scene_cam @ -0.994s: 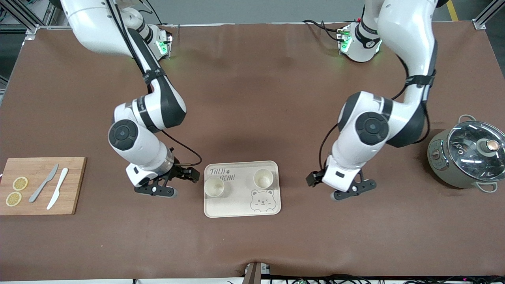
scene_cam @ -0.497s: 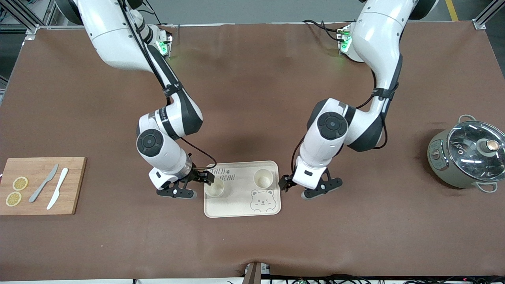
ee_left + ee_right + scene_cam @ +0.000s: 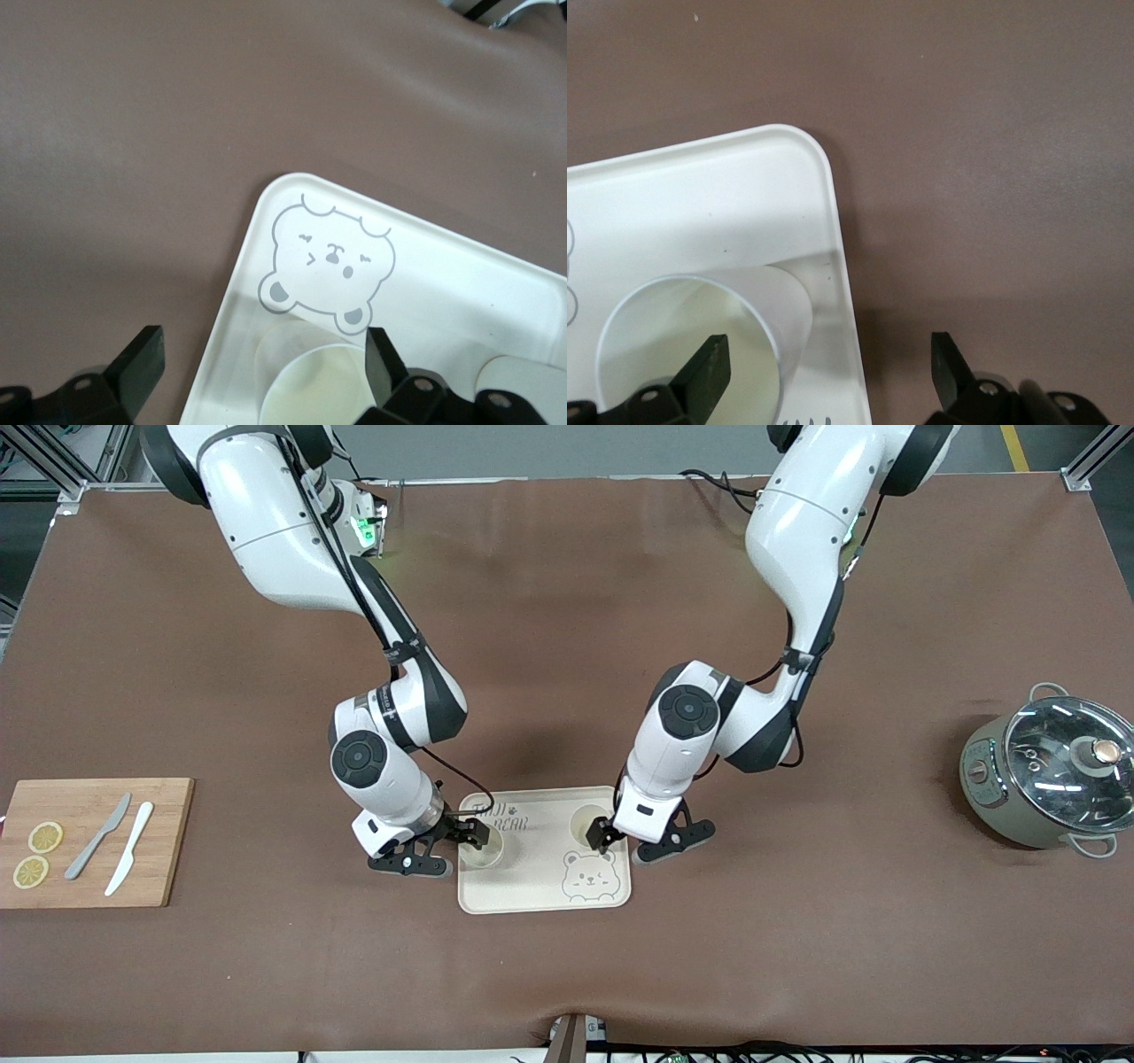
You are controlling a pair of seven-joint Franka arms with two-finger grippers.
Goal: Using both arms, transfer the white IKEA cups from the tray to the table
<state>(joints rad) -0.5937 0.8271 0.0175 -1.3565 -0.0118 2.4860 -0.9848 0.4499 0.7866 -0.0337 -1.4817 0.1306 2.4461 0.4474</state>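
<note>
Both sets of jaws gape wide, holding nothing: right gripper (image 3: 447,847) and left gripper (image 3: 640,840) should straddle each cup wall on the tray (image 3: 532,895), then clamp gently.

I see even, bright overhead light; soft shadows pool under both arms on the table (image 3: 567,974), glare streaks the pot lid (image 3: 1067,766), and both wrist views look slightly soft.

The cream rounded-rectangle tray with a raised rim (image 3: 540,895) carries grey lettering, "TAIJI BEAR", partly hidden, beside a bear-face drawing (image 3: 589,875).
</note>
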